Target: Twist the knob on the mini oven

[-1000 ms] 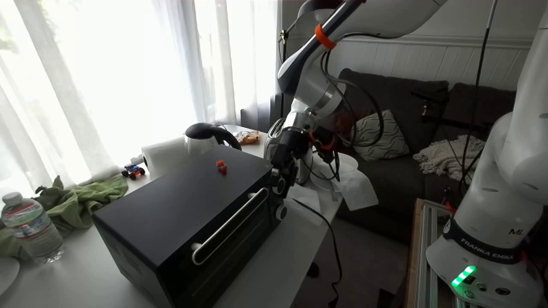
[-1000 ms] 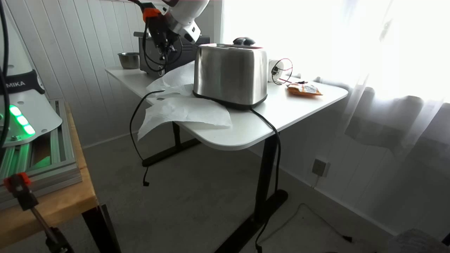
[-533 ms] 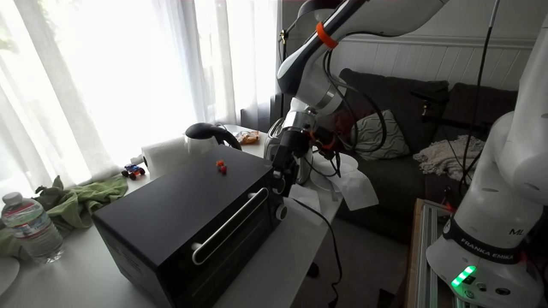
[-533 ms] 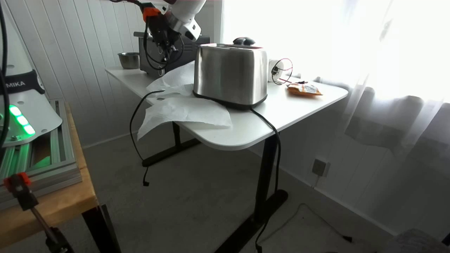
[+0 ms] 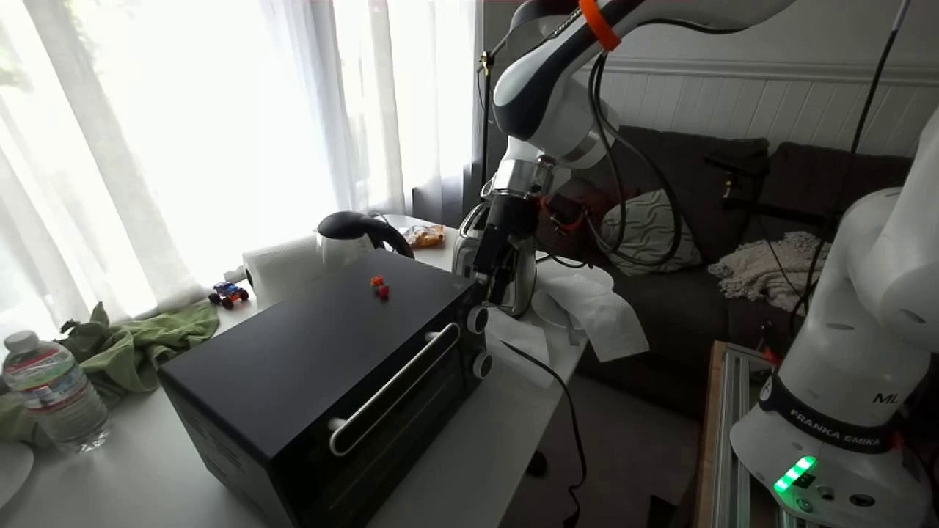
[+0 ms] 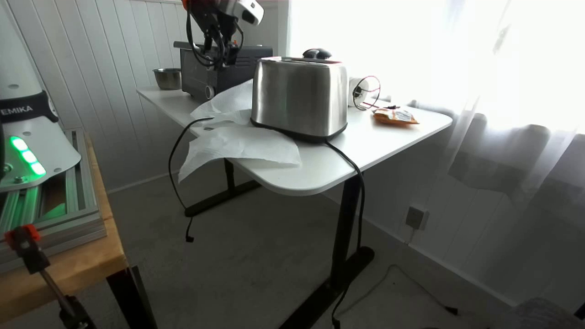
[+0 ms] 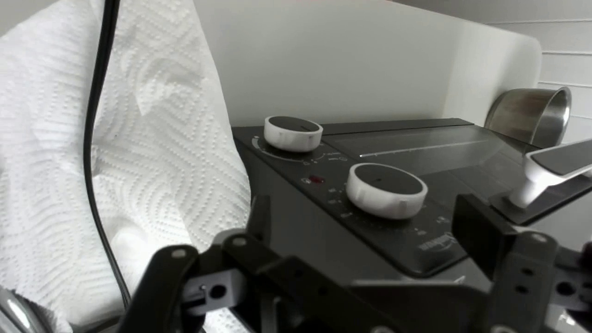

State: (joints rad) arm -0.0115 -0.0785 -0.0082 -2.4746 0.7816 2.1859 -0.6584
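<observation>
The oven [image 5: 308, 359] sits on the white table [image 5: 477, 455], its upper knob [image 5: 477, 320] and lower knob [image 5: 481, 364] stacked at one end of the front, beside the handle [image 5: 396, 387]. The claw [image 7: 367, 217] hangs tips-down at the upper front corner, just above the upper knob; whether it touches the oven I cannot tell. It stands wide, its fingers [image 7: 483, 229] well apart with a gap between. In the wrist view the upper knob shows across that gap, beyond the tips and apart from both; the lower knob sits farther off, up and to the left. A small orange and red thing [image 5: 379, 287] lies on the oven's top. The toaster [image 6: 299, 98] stands near the knob end, paper [image 6: 242, 144] beside it.
</observation>
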